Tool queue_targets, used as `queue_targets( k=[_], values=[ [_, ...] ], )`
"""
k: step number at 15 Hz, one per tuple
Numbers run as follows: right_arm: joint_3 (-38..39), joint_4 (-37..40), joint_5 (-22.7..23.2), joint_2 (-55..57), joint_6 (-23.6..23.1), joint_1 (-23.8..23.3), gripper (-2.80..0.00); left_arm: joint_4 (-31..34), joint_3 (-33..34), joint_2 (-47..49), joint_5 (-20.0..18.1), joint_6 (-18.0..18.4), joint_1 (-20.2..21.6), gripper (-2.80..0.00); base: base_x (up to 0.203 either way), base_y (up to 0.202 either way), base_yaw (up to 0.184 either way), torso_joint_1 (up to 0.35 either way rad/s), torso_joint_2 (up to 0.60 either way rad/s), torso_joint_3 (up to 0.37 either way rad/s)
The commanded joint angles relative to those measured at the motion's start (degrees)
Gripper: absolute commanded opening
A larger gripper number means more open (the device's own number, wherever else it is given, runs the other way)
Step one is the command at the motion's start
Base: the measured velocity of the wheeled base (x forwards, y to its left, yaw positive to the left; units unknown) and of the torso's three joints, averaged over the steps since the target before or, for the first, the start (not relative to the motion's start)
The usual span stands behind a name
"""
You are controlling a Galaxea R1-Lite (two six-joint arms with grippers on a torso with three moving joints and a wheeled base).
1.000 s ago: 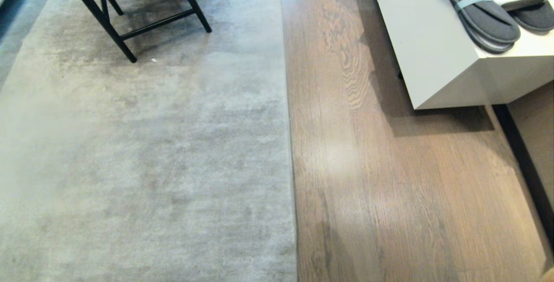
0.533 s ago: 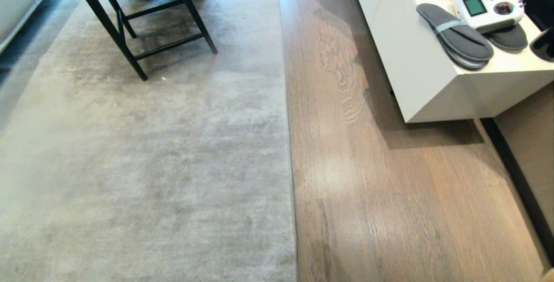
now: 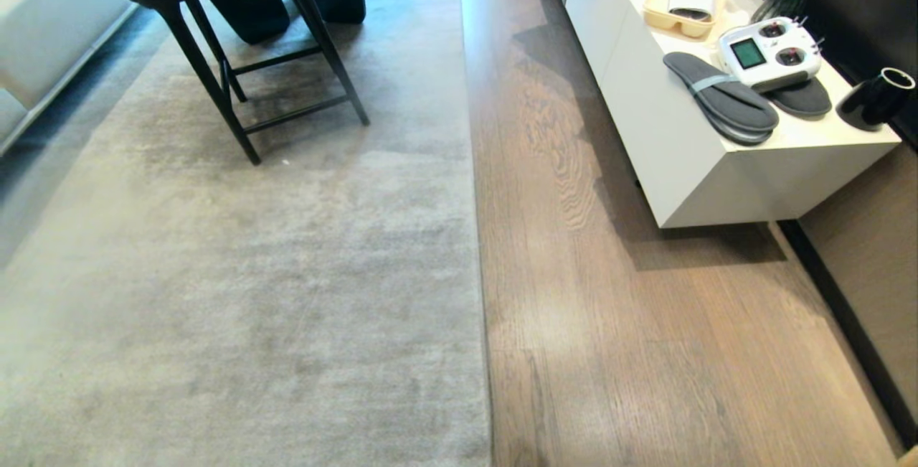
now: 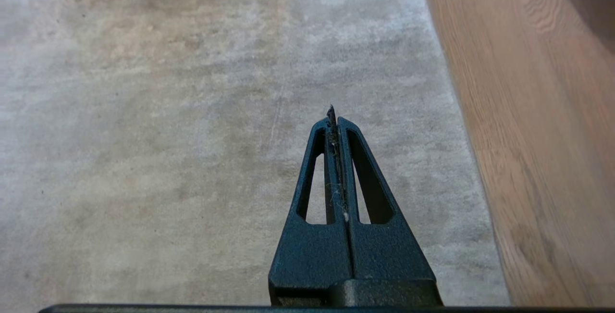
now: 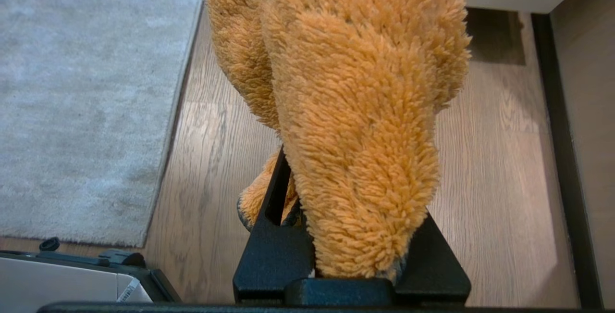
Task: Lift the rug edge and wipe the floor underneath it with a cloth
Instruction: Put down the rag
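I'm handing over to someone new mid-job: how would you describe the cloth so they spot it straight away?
Start at the wood floor running beside the grey rug. Above that floor, the right claw is shut on the cloth, which bulges out past it. It is the only fluffy, shaggy mustard-orange thing here, unlike the flat pale rug and the smooth brown planks.

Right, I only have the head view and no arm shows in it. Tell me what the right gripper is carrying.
Observer: The right gripper is shut on the cloth, a shaggy mustard-tan rag that covers its fingers.
Operator: Give me the left one.
Observer: The left gripper is shut and empty, with lint caught between its fingers.
Operator: Say what lies below each.
Observer: The left gripper is over the rug, on the rug's side of the rug edge. The cloth hangs over the floor.
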Motion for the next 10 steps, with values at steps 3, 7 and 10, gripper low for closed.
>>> queue_targets(
  k=[3, 7, 10],
  values=[
    [0.0, 0.0, 0.0, 0.1, -0.1, 0.0, -2.8, 0.0, 0.0, 0.0, 0.0, 0.0, 0.0, -2.8, 0.0, 0.0, 0.0, 0.001, 0.0, 0.204],
    [0.0, 0.0, 0.1, 0.1, -0.1, 0.0, -2.8, 0.0, 0.0, 0.0, 0.0, 0.0, 0.0, -2.8, 0.0, 0.0, 0.0, 0.003, 0.0, 0.198],
    [0.0, 0.1, 0.0, 0.1, -0.1, 0.0, -2.8, 0.0, 0.0, 0.0, 0.0, 0.0, 0.0, -2.8, 0.0, 0.0, 0.0, 0.001, 0.0, 0.205]
  ],
)
